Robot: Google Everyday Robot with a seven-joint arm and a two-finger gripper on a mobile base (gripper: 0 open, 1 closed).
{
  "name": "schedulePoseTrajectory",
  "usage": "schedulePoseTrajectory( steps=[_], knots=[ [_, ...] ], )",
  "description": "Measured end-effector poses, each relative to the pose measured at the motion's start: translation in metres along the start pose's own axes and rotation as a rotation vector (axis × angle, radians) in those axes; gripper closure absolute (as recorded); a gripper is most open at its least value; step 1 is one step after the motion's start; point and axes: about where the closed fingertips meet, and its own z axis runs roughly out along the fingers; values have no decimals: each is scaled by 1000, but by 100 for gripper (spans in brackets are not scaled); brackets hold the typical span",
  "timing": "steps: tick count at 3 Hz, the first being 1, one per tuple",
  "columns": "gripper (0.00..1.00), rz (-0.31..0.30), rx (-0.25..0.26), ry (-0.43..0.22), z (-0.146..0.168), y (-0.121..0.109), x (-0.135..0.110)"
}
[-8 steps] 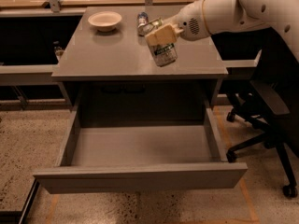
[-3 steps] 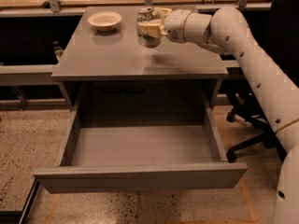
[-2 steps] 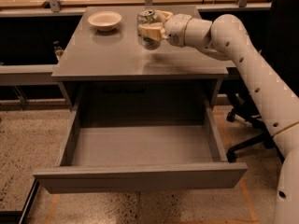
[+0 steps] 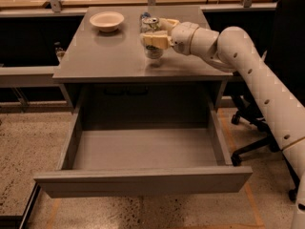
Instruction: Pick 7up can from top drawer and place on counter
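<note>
My tool [image 4: 156, 35] sits over the middle of the surface [image 4: 105, 56], toward its back half, with its tan fingers [image 4: 153, 40] open around the upper body of the 7up can [image 4: 153, 51]. They are wide apart and still opening, so I judge the grip released. The can stands upright between them, its silver top showing just above the fingers and its base at or just over the grey top. I cannot tell from here whether it actually bears weight yet. This is the change that matters. A few seconds back the same can hangs tilted in the air over the right front part of the surface. A second ago it is further back and higher, and now it is lower and squared up. To me that reads as the end of the placing step, with only the end of the release and the retreat left. Just behind the tool stands a darker can [image 4: 144, 17], close enough that I want to back out along the arm's own line and not sideways. A pale bowl [image 4: 106, 20] sits well apart to the left. Below, the top drawer [image 4: 143, 181] hangs fully open and shows only its bare grey floor.
</note>
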Motion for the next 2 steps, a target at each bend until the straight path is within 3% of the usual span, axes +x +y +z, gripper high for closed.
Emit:
schedulePoseTrajectory(
  steps=[1, 2],
  knots=[
    [0, 1, -4, -1, 2, 2, 0],
    [0, 1, -4, -1, 2, 2, 0]
  ],
)
